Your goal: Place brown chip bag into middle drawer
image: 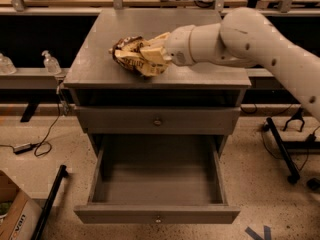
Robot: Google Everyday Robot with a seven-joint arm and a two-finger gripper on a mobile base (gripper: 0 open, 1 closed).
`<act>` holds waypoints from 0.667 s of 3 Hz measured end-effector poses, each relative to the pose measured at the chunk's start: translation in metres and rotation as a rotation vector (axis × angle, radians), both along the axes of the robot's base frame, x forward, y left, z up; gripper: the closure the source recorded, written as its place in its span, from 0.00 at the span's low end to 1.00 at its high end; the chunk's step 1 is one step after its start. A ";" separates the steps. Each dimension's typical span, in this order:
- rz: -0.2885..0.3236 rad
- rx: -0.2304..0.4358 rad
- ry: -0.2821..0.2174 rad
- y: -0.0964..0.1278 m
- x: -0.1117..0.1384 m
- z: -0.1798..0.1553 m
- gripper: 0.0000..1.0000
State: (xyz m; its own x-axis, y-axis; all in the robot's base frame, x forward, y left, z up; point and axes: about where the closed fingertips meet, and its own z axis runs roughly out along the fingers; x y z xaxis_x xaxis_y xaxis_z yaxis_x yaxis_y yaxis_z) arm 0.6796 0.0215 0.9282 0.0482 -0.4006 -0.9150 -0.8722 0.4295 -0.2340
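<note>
One risk: gripper (153, 57) over cabinet top (150, 24), jaws clamped on brown chip bag (131, 58); crinkly film may slip before middle drawer (157, 181).

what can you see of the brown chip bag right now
The brown chip bag is a crumpled, crinkly snack bag, tan and dark brown with pale lettering. It is over the grey cabinet top, toward its front edge, its right end pinched by the gripper, which reaches in from the right. Whether it rests on the top or hangs just above is unclear.
</note>
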 end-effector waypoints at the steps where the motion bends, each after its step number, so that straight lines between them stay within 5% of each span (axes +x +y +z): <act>1: 0.094 -0.021 0.042 -0.038 -0.063 -0.007 1.00; 2: 0.104 -0.071 0.237 -0.107 -0.143 -0.053 1.00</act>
